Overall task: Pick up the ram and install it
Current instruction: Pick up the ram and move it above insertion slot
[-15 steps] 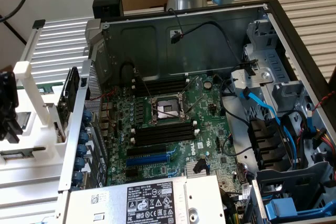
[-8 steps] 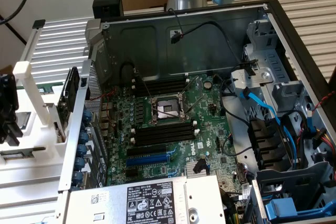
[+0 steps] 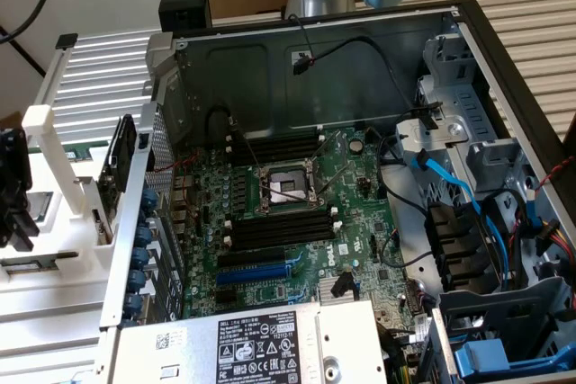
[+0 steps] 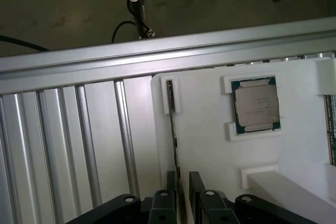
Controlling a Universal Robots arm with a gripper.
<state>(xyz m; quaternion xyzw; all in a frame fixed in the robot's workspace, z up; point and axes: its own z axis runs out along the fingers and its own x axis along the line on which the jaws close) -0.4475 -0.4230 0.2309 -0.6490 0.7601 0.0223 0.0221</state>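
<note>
The ram stands on edge in a narrow slot of the white fixture, seen as a thin dark strip. My gripper hangs right over its near end, open, with one black finger on each side of the stick and a gap left on one side. In the exterior view the gripper is at the far left, over the white fixture, well away from the open computer case. The motherboard's black memory slots lie bare beside the processor socket.
A processor chip sits in its own pocket of the fixture. A green strip lies at that fixture's far side. Ribbed aluminium table surrounds it. In the case are a blue expansion slot, loose cables and the power supply.
</note>
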